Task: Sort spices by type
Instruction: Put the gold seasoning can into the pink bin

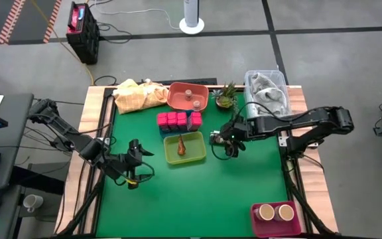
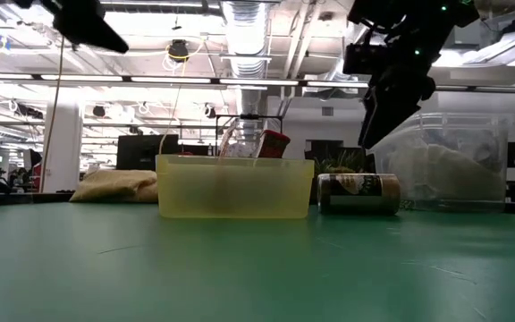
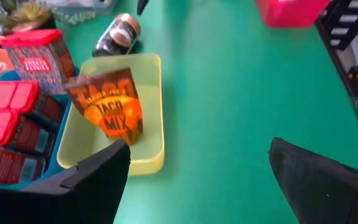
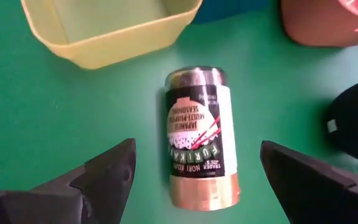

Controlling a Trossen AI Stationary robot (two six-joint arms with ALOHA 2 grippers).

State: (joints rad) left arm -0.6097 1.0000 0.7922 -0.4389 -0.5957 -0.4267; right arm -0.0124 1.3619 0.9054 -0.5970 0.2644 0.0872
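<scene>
A dark furikake seasoning jar [image 4: 201,146] with a gold lid lies on its side on the green mat, also seen in the low view [image 2: 358,193]. My right gripper [image 4: 196,155] hovers open above it [image 1: 228,146], one finger to each side, touching nothing. My left gripper [image 1: 141,164] hangs open over bare mat left of the yellow-green tray [image 1: 192,157]. That tray holds a brown taco-mix packet [image 3: 107,109]. Pink boxes [image 1: 176,120] sit in a blue tray. Two tan round jars [image 1: 275,212] stand in a pink tray.
A salmon bowl [image 1: 178,99] holds two small jars [image 1: 188,93]. Along the far edge are a yellow cloth [image 1: 138,94], a spiky green plant [image 1: 225,95] and a clear plastic box [image 1: 267,89]. Bare green mat [image 1: 191,199] fills the near half.
</scene>
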